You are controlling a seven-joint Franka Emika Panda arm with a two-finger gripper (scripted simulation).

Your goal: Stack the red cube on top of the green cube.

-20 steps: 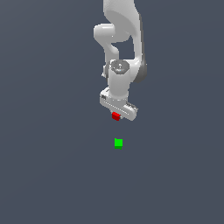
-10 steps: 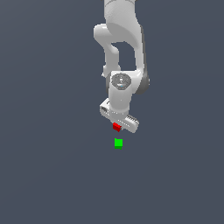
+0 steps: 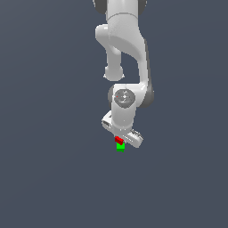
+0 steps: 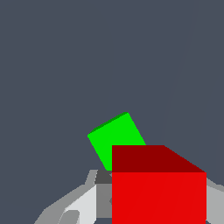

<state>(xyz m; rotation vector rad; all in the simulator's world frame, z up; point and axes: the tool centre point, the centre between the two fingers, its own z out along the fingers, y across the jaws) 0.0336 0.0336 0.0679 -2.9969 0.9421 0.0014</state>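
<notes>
1 white Panda arm is seen reaching down from the top of the exterior view, wrist bent low over a plain dark grey floor. The gripper is closed narrow on the red cube, which is held between the fingers. In the exterior view the red cube is seen directly above the green cube, with the 2 appearing to touch or nearly touch; actual contact cannot be told. The green cube is resting on the floor, just under the gripper body.

In the wrist view the red cube fills the near foreground, gripped, with grey finger parts showing on either side of it. The green cube is seen beyond it, partly covered by the red cube and rotated relative to it, so the edges of the 2 cubes are not aligned. Only bare floor is visible around the cubes.
</notes>
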